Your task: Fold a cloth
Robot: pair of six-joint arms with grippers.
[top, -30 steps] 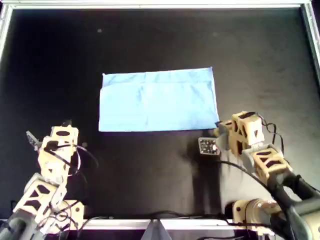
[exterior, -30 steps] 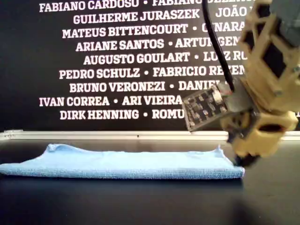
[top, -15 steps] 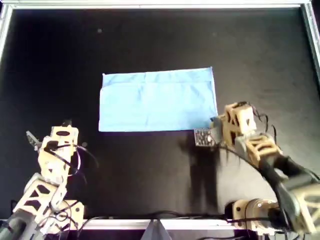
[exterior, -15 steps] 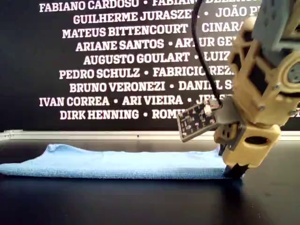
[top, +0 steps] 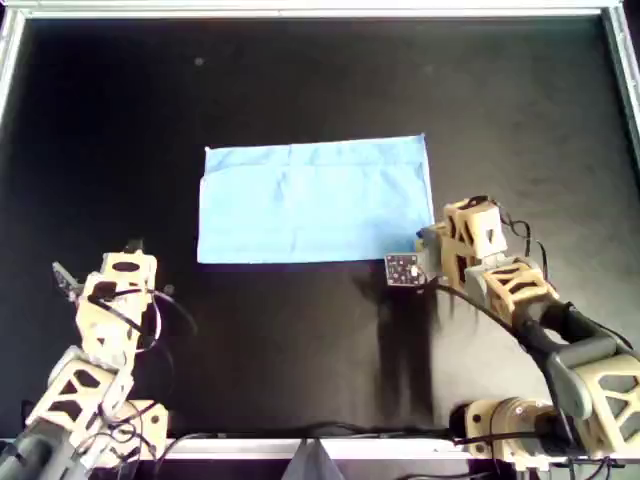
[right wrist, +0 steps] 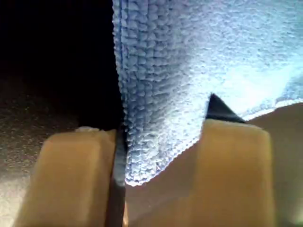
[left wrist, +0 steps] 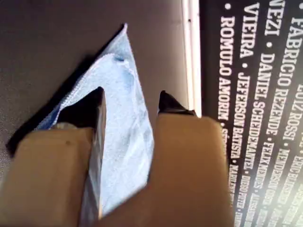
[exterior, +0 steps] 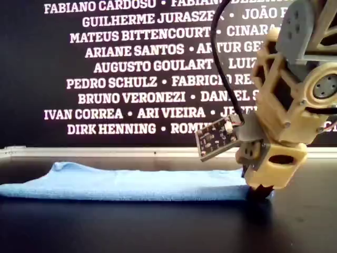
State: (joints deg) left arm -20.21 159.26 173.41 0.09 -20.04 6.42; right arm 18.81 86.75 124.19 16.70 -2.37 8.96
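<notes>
The cloth (top: 315, 200) lies flat on the black worktop (top: 300, 70) as a light blue rectangle, its long sides running across the overhead view. In the exterior view it is a low, even layer (exterior: 131, 184) in front of the wall of white names (exterior: 142, 68).

One arm (top: 470, 245) stands tip-down at the cloth's near corner on the overhead view's right, and its tan body (exterior: 274, 158) hides that corner in the exterior view. The other arm (top: 105, 300) sits well apart from the cloth.

My first tool (left wrist: 130, 101) is spread wide, with a strip of cloth (left wrist: 118, 75) running beyond its fingers toward a raised far corner. It does not pinch the cloth.

My second tool (right wrist: 161, 118) is also parted. A cloth corner (right wrist: 189, 47) sits in the gap, against one finger and clear of the other.

Only the second wrist view shows cloth at the fingers, so that tool belongs to the arm at the corner.
</notes>
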